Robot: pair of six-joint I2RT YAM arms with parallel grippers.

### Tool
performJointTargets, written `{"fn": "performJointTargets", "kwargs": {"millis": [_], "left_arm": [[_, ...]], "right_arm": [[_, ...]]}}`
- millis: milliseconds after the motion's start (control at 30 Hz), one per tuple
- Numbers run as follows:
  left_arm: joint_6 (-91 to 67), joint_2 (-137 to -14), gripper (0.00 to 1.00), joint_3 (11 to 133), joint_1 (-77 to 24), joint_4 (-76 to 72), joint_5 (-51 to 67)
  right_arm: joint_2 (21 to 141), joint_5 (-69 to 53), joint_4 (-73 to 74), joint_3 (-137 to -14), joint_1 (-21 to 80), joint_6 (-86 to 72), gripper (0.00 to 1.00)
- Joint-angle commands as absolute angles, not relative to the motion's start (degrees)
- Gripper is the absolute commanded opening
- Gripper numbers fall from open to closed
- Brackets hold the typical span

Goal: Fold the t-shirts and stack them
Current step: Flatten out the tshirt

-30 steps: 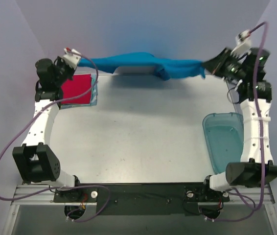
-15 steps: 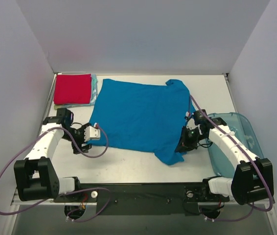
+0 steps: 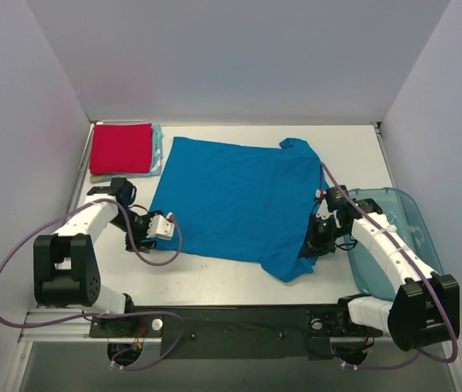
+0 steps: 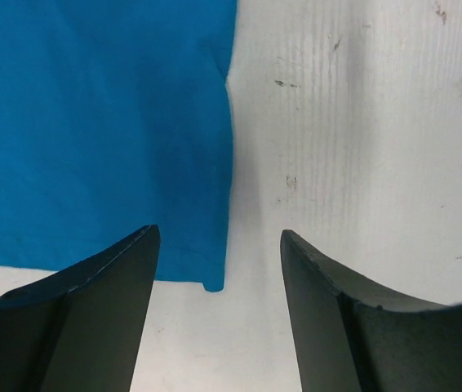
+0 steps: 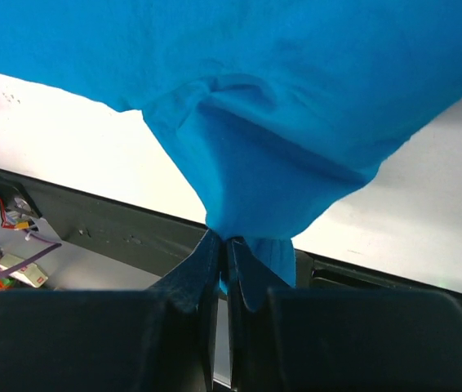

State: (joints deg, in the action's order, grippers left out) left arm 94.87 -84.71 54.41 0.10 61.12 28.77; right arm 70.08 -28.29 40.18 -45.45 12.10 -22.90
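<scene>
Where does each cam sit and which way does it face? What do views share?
Top external: above and behind the bases, looking down on table, blue t-shirt, red t-shirt, bin; left arm and right arm show.
Left wrist: on the left arm, facing down at the shirt's corner; open left pincer frames it.
Right wrist: on the right arm, facing back toward the base rail; shut right pincer clamps bunched blue cloth.
Shared: all three see the blue t-shirt.

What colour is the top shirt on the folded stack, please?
The top shirt is red; top external view.
</scene>
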Motion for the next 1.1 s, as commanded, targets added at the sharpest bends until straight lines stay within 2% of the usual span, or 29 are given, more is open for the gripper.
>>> {"fn": "performJointTargets", "kwargs": {"millis": [0, 100, 167, 200, 233, 267, 433, 667, 933, 1033, 1067], "left_arm": [[97.13, -85.34, 0.72, 50.55, -1.93, 50.94, 24.44], [96.42, -85.78, 0.72, 47.47, -1.93, 43.61, 21.37], [97.9, -85.52, 0.61, 45.45, -2.02, 40.09, 20.05], [98.35, -85.26, 0.41, 44.66, -2.02, 39.56, 19.78], [98.52, -85.17, 0.28, 43.95, -1.93, 40.16, 19.69], [98.7, -85.08, 0.0, 44.03, -1.93, 42.78, 19.6], [95.02, -82.27, 0.0, 46.67, -0.35, 56.06, 18.03], [95.28, -70.76, 0.0, 50.71, -0.26, 81.03, 17.4], [80.7, -65.83, 0.0, 57.74, 3.51, 72.18, 18.18], [64.85, -65.65, 0.0, 58.71, 3.52, 44.11, 22.92], [61.3, -66.7, 0.0, 59.76, 3.43, 30.55, 22.94]], "right_arm": [[66.01, -26.19, 44.91, -44.48, 12.04, -24.78, 0.0], [65.48, -26.02, 45.88, -44.03, 12.04, -24.96, 0.0], [65.13, -25.14, 46.93, -43.86, 12.04, -25.05, 0.0], [64.6, -24.88, 47.46, -43.68, 12.04, -25.14, 0.0], [64.43, -24.79, 47.9, -43.68, 12.04, -25.31, 0.0], [63.99, -24.7, 48.68, -43.51, 12.04, -25.75, 0.0], [62.58, -26.28, 53.87, -42.72, 12.65, -27.42, 0.0], [62.67, -26.37, 68.54, -47.0, 15.03, -24.18, 0.0], [63.8, -30.77, 77.09, -60.96, 13.46, -19.52, 0.0], [75.73, -30.06, 71.47, -73.79, 5.13, -17.49, 0.0], [83.42, -29.71, 67.37, -85.05, 3.79, -17.49, 0.0]]}}
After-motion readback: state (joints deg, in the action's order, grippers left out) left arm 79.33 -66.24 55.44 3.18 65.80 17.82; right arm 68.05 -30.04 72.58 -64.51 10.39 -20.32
